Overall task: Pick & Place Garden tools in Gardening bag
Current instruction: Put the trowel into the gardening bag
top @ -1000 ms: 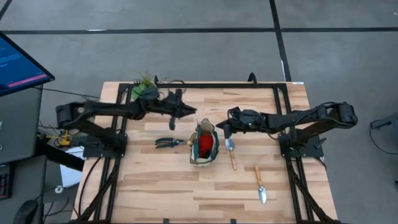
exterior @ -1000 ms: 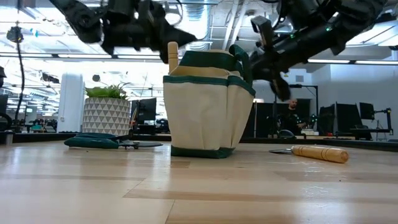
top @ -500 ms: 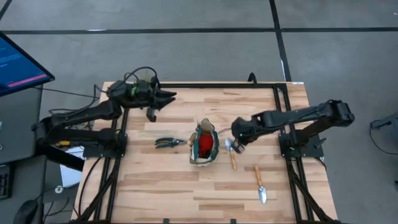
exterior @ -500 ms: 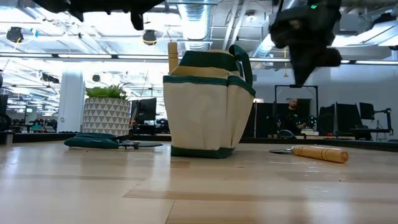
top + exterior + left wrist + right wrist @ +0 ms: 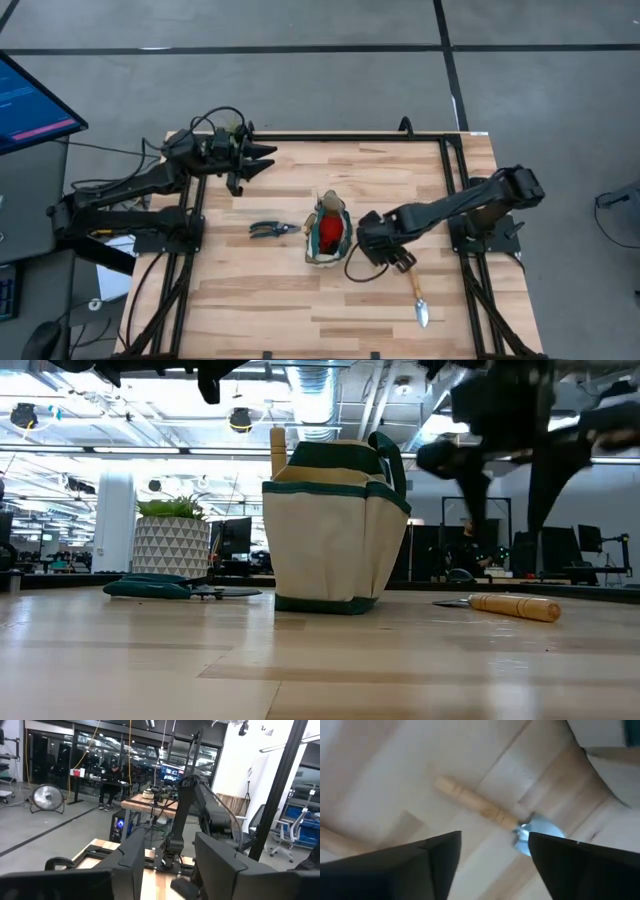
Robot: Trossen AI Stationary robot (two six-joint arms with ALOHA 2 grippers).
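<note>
Two trowels still out on the tabletop (image 5: 300, 300). Right pincer (image 5: 385, 262) hangs open and empty over the nearer trowel (image 5: 492, 815), just beside the gardening bag (image 5: 329, 232). Suggest centring the fingers across the wooden handle, dropping straight, then closing. Second trowel (image 5: 418, 296) lies beyond. Shears (image 5: 268, 229) sit left of the bag. Left pincer (image 5: 255, 162) waits at the far edge, partly open, empty.
</note>
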